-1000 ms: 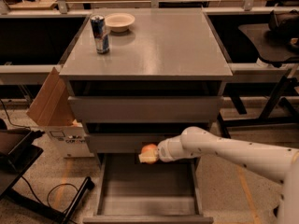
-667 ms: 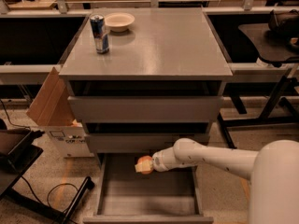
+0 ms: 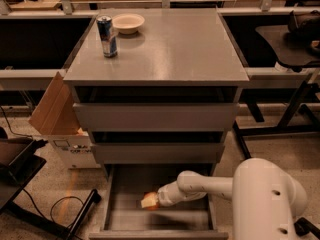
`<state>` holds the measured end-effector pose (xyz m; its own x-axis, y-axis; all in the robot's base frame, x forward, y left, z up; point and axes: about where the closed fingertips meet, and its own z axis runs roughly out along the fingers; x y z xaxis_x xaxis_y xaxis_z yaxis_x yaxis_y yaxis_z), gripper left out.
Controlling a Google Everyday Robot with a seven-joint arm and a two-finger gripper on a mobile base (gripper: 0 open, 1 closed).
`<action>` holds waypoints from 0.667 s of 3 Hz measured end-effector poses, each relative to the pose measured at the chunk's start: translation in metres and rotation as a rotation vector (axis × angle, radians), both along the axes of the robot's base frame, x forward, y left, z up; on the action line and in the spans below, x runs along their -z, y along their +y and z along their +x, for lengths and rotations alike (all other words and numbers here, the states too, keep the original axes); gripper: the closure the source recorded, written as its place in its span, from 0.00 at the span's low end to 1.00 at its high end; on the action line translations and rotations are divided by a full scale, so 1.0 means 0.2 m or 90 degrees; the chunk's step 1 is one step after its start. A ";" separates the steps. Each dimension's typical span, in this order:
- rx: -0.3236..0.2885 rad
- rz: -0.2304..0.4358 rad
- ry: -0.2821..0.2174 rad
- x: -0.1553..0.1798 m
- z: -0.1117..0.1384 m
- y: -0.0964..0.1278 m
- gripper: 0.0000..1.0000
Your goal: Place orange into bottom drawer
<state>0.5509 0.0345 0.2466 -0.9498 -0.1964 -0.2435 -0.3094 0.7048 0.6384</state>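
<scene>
The bottom drawer [image 3: 125,219] is pulled open at the foot of the grey cabinet, a long flat-floored tray. My gripper [image 3: 150,201] reaches in from the right, low over the drawer floor. The orange [image 3: 150,200] sits at its tip, partly hidden by the gripper, just above or on the floor near the drawer's middle. I cannot tell whether it touches the floor.
Two closed grey drawer fronts [image 3: 155,116] sit above the open drawer. A blue drink can [image 3: 107,36] and a cream bowl [image 3: 128,23] stand on the cabinet top at the back left. A cardboard box [image 3: 57,116] leans at the cabinet's left. Black chair legs [image 3: 280,129] stand right.
My gripper has moved down and left with the orange, from in front of the middle drawer into the open bottom drawer. The arm has folded lower.
</scene>
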 end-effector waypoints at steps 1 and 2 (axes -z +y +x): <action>-0.003 -0.012 0.055 0.24 -0.06 0.04 1.00; -0.009 -0.033 0.085 0.39 -0.08 0.07 1.00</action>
<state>0.5339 0.0495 0.1688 -0.9701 -0.2192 -0.1043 -0.2344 0.7339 0.6376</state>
